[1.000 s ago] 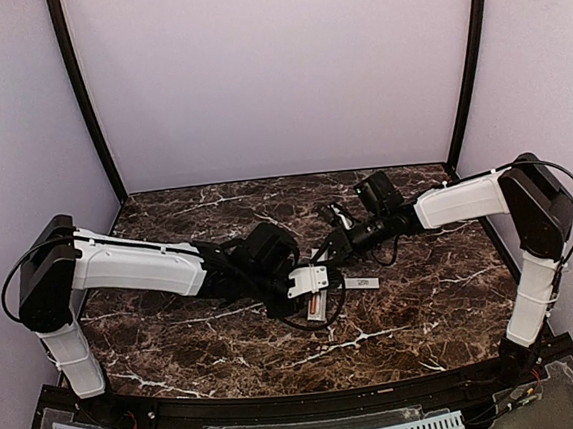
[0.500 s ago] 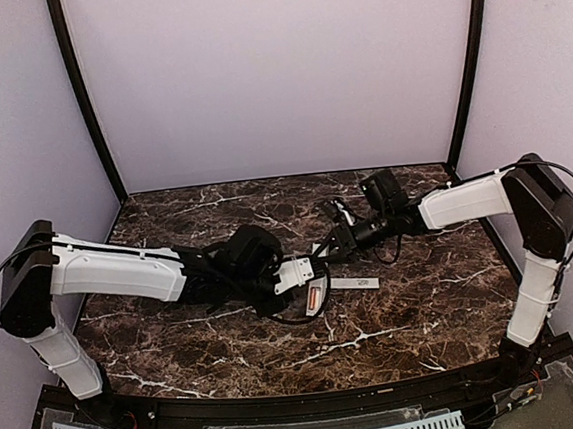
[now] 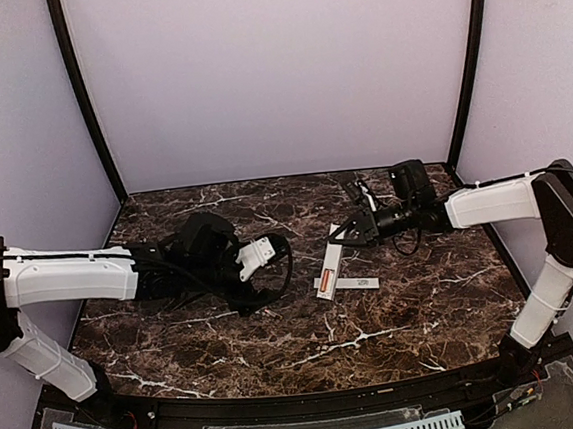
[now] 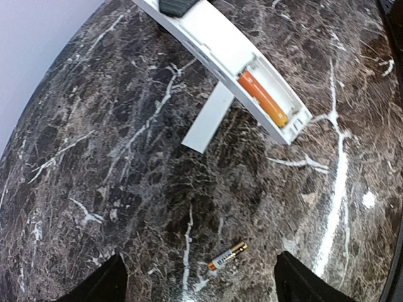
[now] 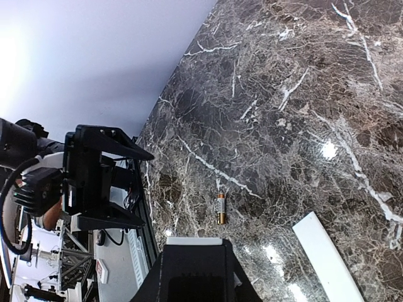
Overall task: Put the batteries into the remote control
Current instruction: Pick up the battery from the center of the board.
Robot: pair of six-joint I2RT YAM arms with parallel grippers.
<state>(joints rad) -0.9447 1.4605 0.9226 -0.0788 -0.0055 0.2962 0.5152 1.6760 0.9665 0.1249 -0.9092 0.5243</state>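
Observation:
The white remote control (image 3: 329,261) slants over the table, its upper end pinched in my right gripper (image 3: 356,228), which is shut on it. In the left wrist view the remote control (image 4: 214,47) lies back up, and one orange battery (image 4: 262,98) sits in its recess. A second battery (image 4: 228,256) lies loose on the marble, between the spread fingertips (image 4: 113,284) of my left gripper (image 4: 201,286), which is open and empty. The right wrist view shows that loose battery (image 5: 220,209) just beyond the remote's edge (image 5: 192,241).
The flat white cover strip (image 3: 349,284) lies on the marble beside the remote's lower end, and shows too in the left wrist view (image 4: 205,119). The dark marble table (image 3: 425,303) ends at black corner posts. The left arm (image 3: 71,278) stretches low across the left side.
My left gripper has opened and pulled back to the left, away from the remote. The right gripper has shifted right with the remote, which now stands at a steeper slant.

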